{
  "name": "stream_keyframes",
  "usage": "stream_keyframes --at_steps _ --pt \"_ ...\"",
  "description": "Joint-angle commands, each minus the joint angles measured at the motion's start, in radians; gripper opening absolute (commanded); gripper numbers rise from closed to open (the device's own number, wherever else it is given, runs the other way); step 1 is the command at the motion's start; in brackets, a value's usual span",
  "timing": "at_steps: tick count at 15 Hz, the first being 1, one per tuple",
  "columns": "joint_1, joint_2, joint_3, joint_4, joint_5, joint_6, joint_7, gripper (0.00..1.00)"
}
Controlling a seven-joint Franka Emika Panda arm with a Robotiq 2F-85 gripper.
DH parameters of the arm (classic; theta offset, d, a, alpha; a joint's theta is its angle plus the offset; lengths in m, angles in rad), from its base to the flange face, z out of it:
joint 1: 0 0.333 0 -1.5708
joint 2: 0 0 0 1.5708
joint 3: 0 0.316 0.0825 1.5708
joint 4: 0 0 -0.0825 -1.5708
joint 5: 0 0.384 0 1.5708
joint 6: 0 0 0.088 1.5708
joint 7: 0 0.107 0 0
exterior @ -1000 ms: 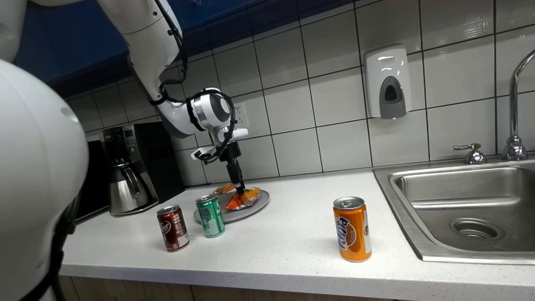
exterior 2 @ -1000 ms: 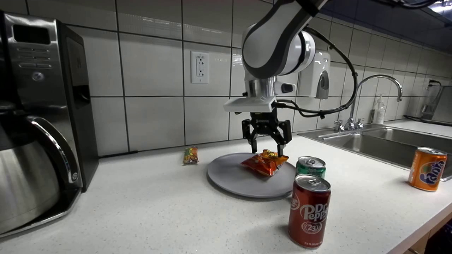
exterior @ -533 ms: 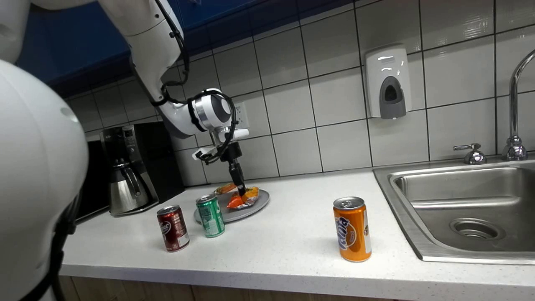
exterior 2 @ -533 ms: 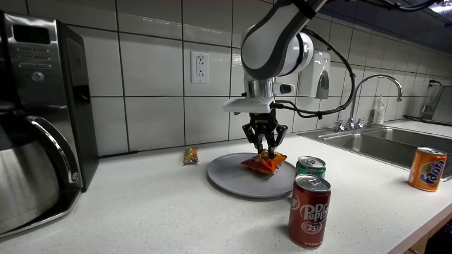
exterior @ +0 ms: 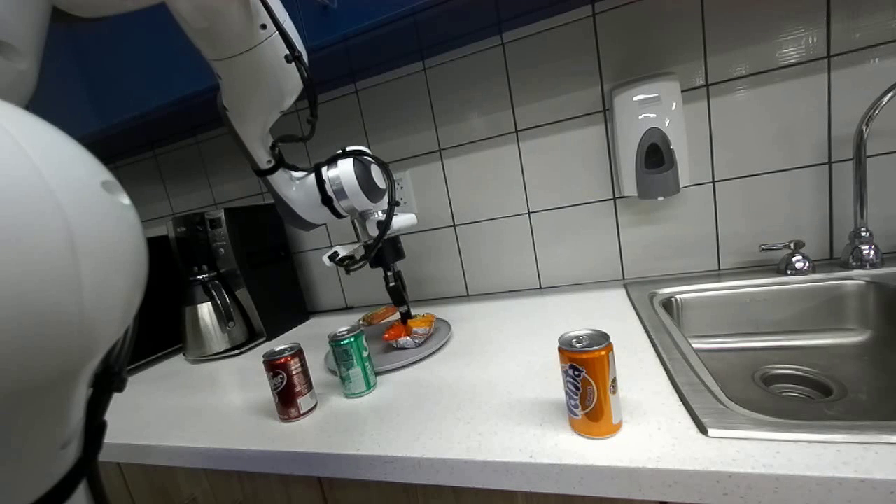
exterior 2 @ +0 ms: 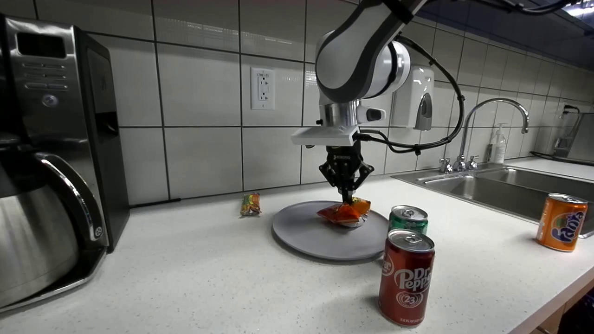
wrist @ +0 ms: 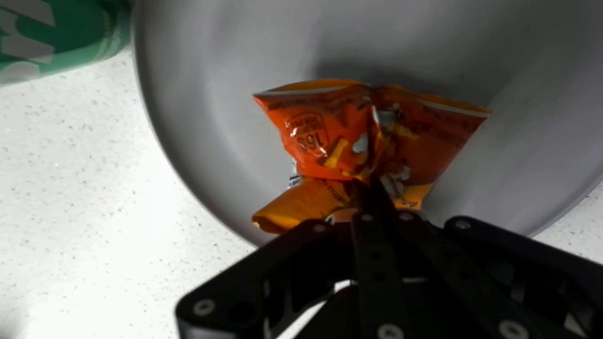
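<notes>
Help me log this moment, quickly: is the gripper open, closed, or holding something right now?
Gripper: closed, holding the orange snack bag.

We see a small, glossy snack bag (wrist: 325, 146), red-orange over one part and yellow-orange over the other, with silvery patches along its lower side in both exterior views. The gripper (exterior 2: 346, 199) pinches it near its middle, and in the wrist view we find it gathered into a deep crease, its pale-trimmed edge flaring out to both sides. We make out some small dark print on the red. It is over the round grey plate (exterior 2: 301, 234); we cannot tell whether its underside touches.
</notes>
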Motion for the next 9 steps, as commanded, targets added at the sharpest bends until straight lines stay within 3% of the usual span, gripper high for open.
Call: stream_keyframes --at_steps 1,9 --pt "-0.011 0.004 0.008 0.019 -0.013 -0.009 0.016 0.0" --pt "0.002 -0.013 -0.003 0.023 -0.042 0.006 0.059 0.0"
